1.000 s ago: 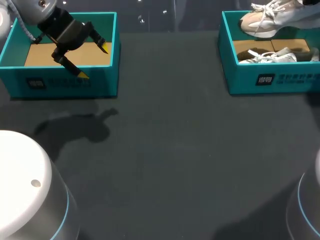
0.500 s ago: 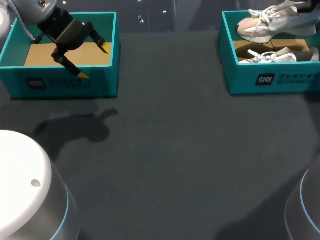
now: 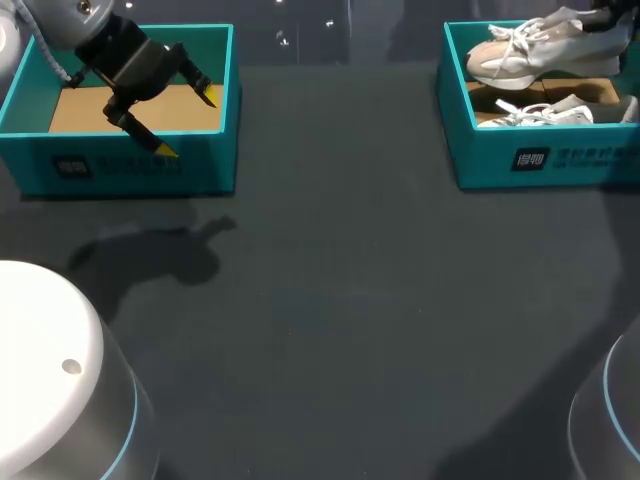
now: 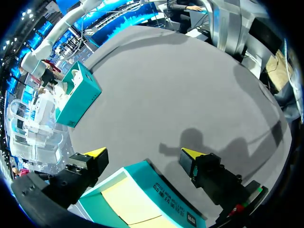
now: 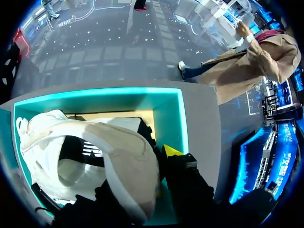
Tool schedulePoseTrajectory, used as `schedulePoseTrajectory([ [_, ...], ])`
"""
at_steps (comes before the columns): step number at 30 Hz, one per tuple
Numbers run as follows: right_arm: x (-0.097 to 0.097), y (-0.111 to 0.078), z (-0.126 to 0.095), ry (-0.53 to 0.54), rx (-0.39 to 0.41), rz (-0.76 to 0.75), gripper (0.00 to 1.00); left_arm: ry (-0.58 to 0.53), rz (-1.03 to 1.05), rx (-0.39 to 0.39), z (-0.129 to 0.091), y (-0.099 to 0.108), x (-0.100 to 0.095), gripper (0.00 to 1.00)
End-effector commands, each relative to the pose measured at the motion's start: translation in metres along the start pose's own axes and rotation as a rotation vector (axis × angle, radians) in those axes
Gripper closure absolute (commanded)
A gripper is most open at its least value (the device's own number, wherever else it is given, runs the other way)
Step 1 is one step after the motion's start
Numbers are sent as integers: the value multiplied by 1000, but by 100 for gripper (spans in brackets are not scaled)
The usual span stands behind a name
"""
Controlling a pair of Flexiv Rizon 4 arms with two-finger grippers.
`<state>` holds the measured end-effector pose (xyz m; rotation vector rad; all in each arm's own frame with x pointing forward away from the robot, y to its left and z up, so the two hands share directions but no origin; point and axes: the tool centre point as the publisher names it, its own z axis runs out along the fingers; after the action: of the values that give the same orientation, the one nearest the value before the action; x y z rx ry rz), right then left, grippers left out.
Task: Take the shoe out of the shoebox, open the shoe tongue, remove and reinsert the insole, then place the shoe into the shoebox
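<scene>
My right end effector [image 5: 147, 159] is clamped on the shoe [image 3: 525, 57] at its heel, hanging just over the shoebox [image 3: 540, 160]. Looks light with a floppy upper, so I'd say the stiffer heel's the spot. Left end effector [image 4: 142, 154] is wide open and empty.

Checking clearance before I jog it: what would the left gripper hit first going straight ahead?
Probably the bare table, just beyond the front wall of the shoebox under the left gripper; depth is unclear.

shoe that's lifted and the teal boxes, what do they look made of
Lifted shoe: probably soft cream textile or synthetic, matte; its upper bends and folds in the right wrist view. Shoeboxes: likely cardboard, with thin, straight, matte teal walls and a plain brown floor.
</scene>
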<state>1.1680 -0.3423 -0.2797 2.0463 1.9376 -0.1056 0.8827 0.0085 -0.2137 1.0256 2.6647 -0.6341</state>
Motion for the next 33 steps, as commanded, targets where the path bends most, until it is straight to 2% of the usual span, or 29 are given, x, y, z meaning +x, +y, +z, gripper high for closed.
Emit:
schedulePoseTrajectory([
  [1,3,9,11,-5,17,-6,100,1,0,-2,0,0,0,0],
  [14,11,4,34,26,13,-11,100,1,0,-2,0,0,0,0],
  [33,19,9,60,50,41,-46,100,1,0,-2,0,0,0,0],
])
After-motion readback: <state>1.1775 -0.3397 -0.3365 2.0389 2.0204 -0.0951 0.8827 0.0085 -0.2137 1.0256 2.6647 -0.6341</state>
